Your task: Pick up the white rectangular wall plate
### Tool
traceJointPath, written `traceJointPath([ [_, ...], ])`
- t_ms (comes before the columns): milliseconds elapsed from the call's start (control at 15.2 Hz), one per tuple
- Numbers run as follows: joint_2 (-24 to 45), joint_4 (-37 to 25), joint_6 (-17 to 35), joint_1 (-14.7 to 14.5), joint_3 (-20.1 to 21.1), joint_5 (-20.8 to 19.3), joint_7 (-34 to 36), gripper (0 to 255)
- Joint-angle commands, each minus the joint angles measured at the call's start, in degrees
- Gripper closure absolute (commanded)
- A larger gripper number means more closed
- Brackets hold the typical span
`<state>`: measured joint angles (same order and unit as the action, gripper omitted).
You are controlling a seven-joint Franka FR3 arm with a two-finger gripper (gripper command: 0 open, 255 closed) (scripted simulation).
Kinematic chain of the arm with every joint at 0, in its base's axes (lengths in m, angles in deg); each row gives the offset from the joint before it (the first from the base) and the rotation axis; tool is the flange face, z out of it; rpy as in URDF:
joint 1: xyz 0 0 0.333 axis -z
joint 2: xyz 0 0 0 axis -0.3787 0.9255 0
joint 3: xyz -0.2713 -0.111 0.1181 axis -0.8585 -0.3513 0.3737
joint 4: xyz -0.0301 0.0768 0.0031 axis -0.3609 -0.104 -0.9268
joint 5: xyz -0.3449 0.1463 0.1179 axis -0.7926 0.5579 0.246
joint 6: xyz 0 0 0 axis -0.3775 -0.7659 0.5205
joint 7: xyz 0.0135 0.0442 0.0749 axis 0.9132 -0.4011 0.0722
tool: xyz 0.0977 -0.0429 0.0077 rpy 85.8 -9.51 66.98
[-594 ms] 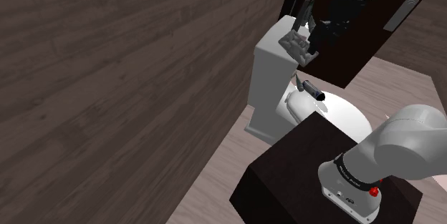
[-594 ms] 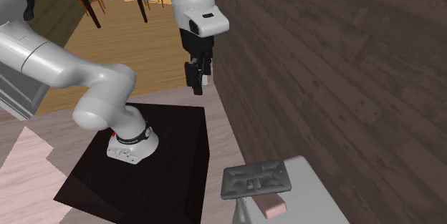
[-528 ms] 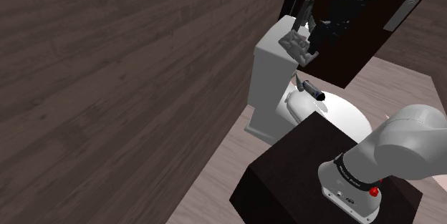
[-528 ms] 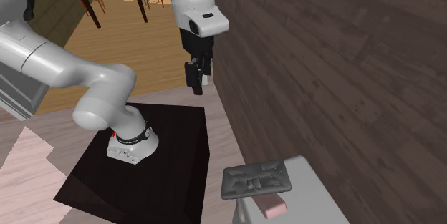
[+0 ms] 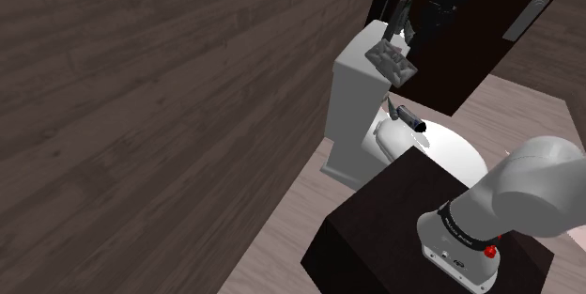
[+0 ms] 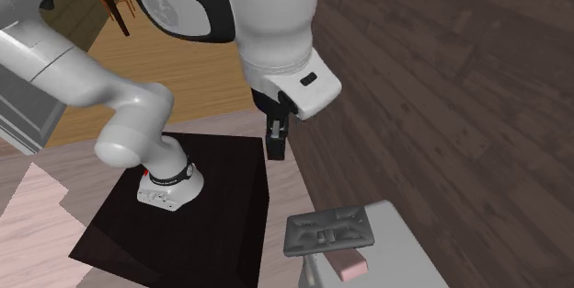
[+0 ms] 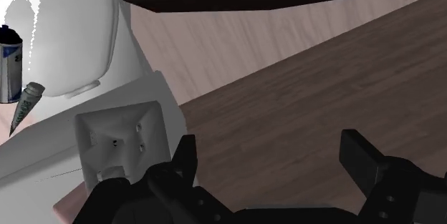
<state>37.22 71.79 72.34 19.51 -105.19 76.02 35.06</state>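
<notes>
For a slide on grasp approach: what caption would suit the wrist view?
Open gripper poised beside the pale rectangular wall plate, which lies ungrasped on the white toilet tank.

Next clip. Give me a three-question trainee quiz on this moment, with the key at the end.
1. True or false: the pincer is shut on the wall plate.
2. The wall plate lies on: A) the toilet tank's lid; B) the floor; C) the stand.
3. Fill in: the small block beside the plate is ___.
Key: 1 false, the pincer is open and above the plate; 2 A; 3 pink.
</notes>
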Motion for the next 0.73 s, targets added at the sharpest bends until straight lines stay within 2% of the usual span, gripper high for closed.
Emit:
traceJointPath([
  [0, 5.2, -4.5, -1.7, -1.1, -5.2, 3.0, -7.2, 0],
  [264, 19.3, -15.7, -7.5, -3.0, -15.2, 11.8, -21.8, 0],
  [396, 28.1, -22.5, -12.3, -2.6, -19.4, 17.7, -29.6, 0],
  [528, 38.0, -30.2, -18.3, -0.3, -22.1, 24.1, -37.1, 0],
  [660, 48.0, -38.9, -25.2, 4.2, -22.5, 30.4, -43.1, 0],
])
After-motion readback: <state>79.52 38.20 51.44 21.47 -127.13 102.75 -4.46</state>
